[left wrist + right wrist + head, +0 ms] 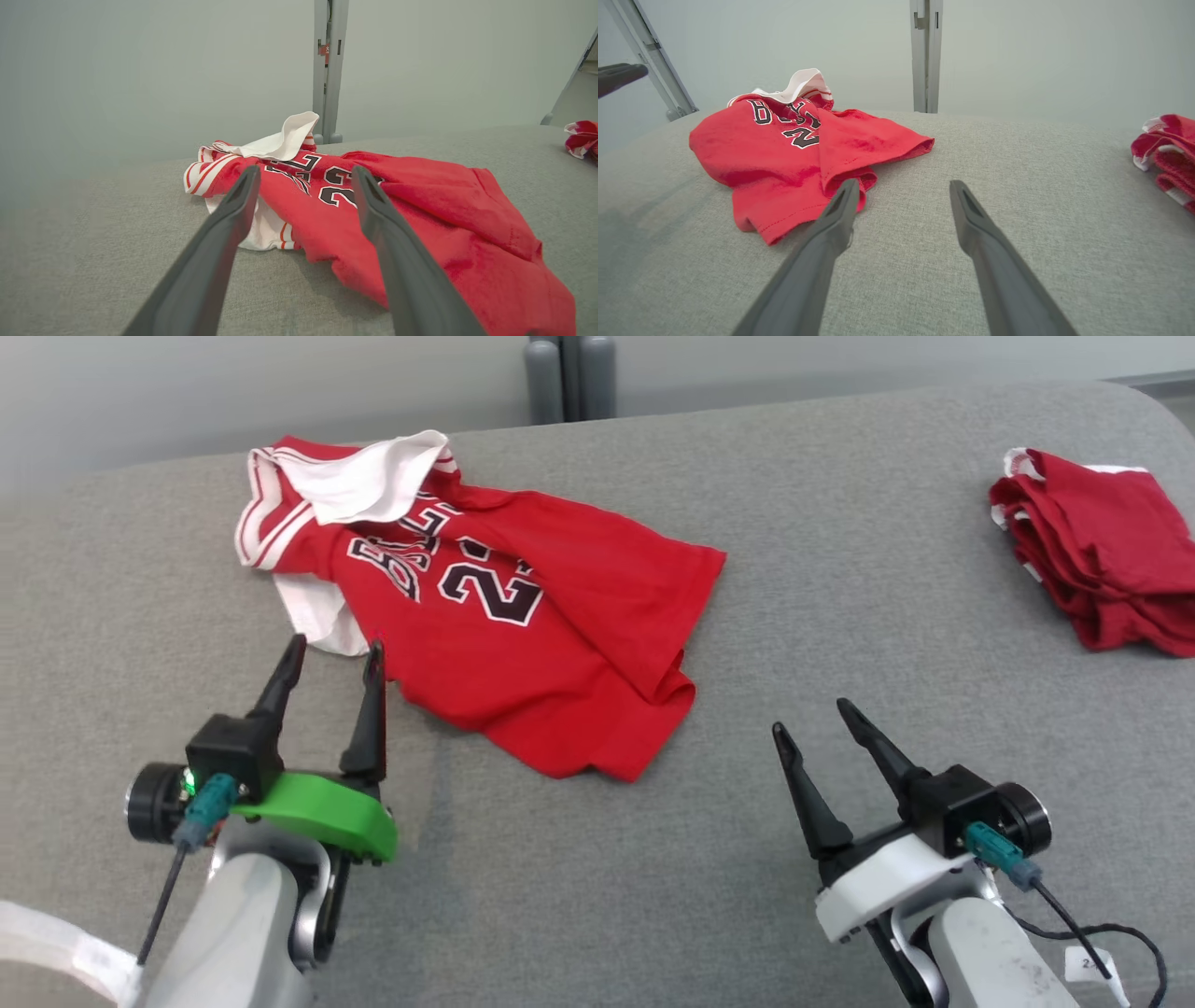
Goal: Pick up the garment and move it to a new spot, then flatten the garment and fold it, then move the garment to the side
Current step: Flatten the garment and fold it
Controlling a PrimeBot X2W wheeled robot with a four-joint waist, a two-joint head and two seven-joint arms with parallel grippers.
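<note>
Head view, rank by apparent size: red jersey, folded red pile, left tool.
1. red jersey, clearly largest.
2-3. folded red pile and left tool look similar; the tool sits nearer the camera and the pile is cropped at the edge, so not ranked.

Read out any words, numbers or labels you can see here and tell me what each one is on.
"BU": start of the black word on the red jersey; the rest is creased, unreadable.
"23": black number under it, second digit partly folded.
White tag on the black cable: too small to read.
Red mark on the grey post: blurred.
</note>
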